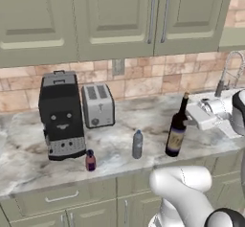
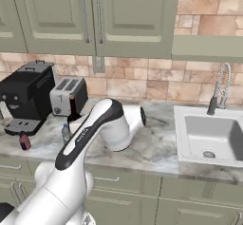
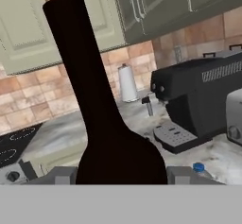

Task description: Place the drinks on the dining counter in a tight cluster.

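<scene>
Dark glass of the wine bottle is sitting right between the gripper fingers in the hand view, jaws part open and bracketing the bottle's shoulder; whether the pads are actually pressing is hard to tell, but it is looking like a grip.

The bottle is standing upright on the narrow marble counter under the upper cabinets, near the front edge, with the water bottle just to its left and the small red bottle further left by the coffee machine.

To do this well: keeping the bottle vertical, lifting straight before swinging, avoiding the neighbouring water bottle.

Hidden: in the right base view the arm is covering most of the wine bottle; the fingertips are cut off low in the hand view.
</scene>
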